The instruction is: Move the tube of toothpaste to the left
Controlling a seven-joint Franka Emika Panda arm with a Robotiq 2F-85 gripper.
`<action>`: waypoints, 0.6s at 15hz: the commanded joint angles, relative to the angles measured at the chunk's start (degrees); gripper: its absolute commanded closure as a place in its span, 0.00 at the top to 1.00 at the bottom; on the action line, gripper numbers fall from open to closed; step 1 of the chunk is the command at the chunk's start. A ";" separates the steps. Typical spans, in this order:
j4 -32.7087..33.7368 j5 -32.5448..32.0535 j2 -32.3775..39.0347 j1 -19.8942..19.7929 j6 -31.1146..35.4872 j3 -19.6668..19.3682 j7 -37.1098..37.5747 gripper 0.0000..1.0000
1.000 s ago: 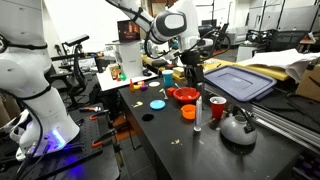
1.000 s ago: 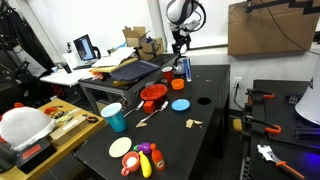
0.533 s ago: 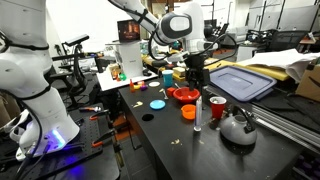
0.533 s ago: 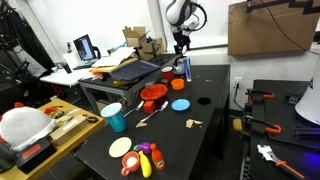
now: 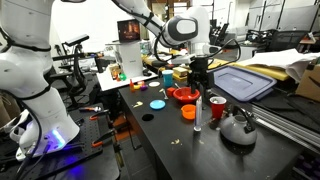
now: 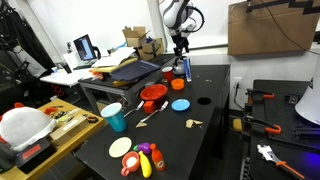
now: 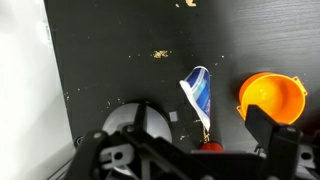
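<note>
The tube of toothpaste [image 5: 197, 114] is slim and whitish. It stands upright on the black table between an orange cup [image 5: 188, 112] and the red cup [image 5: 217, 108]. In the wrist view the tube [image 7: 197, 95] shows from above, white and blue. My gripper [image 5: 201, 85] hangs above the tube with its fingers pointing down, open and empty. It also shows in an exterior view [image 6: 180, 47]. In the wrist view its fingers [image 7: 190, 150] are spread wide on either side of the tube.
The steel kettle [image 5: 238, 128] stands close beside the red cup and shows in the wrist view [image 7: 128, 125]. The orange cup [image 7: 272, 100], a red bowl [image 5: 185, 95] and a blue plate [image 5: 157, 103] lie nearby. A grey bin [image 5: 240, 82] lid lies behind.
My arm has shifted slightly down and sideways, keeping the gripper over the tube. The tube, cups and kettle have not moved.
</note>
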 commanded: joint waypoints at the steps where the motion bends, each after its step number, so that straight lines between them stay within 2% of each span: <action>1: 3.46 1.72 1.30 -1.42 -3.96 1.38 -3.10 1.00; 9: 8.39 3.72 6.32 -3.25 -8.07 2.66 -7.21 1.00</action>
